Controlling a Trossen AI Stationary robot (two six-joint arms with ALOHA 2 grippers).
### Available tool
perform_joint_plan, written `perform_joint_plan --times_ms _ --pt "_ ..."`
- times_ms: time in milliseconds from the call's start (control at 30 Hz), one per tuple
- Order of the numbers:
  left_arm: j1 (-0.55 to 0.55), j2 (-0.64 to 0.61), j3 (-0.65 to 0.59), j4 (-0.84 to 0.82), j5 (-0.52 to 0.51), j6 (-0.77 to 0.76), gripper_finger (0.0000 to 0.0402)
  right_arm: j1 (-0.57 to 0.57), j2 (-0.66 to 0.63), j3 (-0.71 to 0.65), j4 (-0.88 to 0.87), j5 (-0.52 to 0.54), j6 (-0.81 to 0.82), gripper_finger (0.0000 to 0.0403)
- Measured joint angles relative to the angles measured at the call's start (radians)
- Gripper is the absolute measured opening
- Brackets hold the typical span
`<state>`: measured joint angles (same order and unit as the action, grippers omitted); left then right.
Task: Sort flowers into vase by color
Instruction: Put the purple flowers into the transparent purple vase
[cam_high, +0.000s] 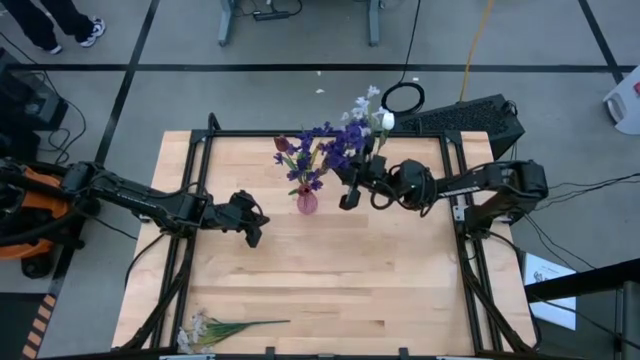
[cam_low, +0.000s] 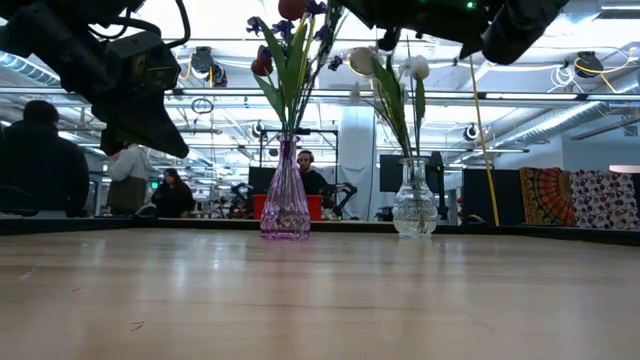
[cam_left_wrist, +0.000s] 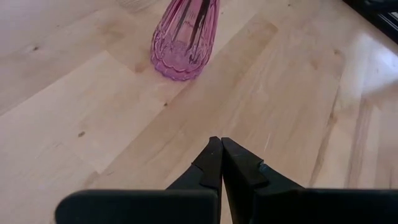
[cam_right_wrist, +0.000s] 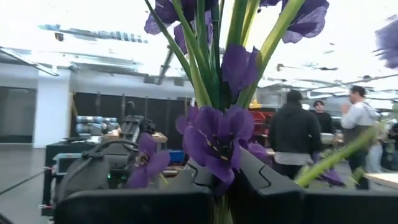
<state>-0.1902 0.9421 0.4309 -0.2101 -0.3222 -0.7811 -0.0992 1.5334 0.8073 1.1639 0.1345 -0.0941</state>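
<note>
The right gripper (cam_high: 345, 196), jaws clamped on purple-blossomed green stems (cam_right_wrist: 214, 134), hangs just beside the pink ribbed glass vase (cam_high: 306, 203); the left gripper (cam_high: 253, 236), jaws together, waits near it.

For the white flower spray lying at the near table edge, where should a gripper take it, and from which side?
Likely the bare green stem, away from the white blossoms. The spray lies flat, stem running along the table edge, so come straight down from above with the fingers across the stem. The left gripper is closer.
</note>
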Motion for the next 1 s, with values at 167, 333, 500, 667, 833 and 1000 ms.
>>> perform_joint_plan --times_ms 167,333,500,667,833,1000 --pt "0.000 0.000 0.000 0.000 0.000 0.000 0.0013 -0.012 0.004 0.034 -0.078 -0.011 -0.004 0.0010" --pt "0.000 0.000 0.000 -0.001 0.000 0.000 0.0013 -0.020 0.004 0.034 -0.094 -0.010 0.001 0.0010" --pt "0.000 0.000 0.000 -0.001 -0.004 0.001 0.0013 -0.026 0.004 0.034 -0.098 -0.011 0.001 0.0010" --pt "0.000 0.000 0.000 -0.009 -0.019 0.002 0.0013 -0.026 0.026 0.034 -0.111 -0.053 0.003 0.0011" --pt "0.000 0.000 0.000 -0.008 -0.030 0.002 0.0013 -0.026 0.092 0.044 -0.078 -0.059 0.047 0.0011" --pt "0.000 0.000 0.000 -0.006 -0.031 0.001 0.0013 -0.026 0.166 0.067 -0.100 -0.059 0.057 0.0011"
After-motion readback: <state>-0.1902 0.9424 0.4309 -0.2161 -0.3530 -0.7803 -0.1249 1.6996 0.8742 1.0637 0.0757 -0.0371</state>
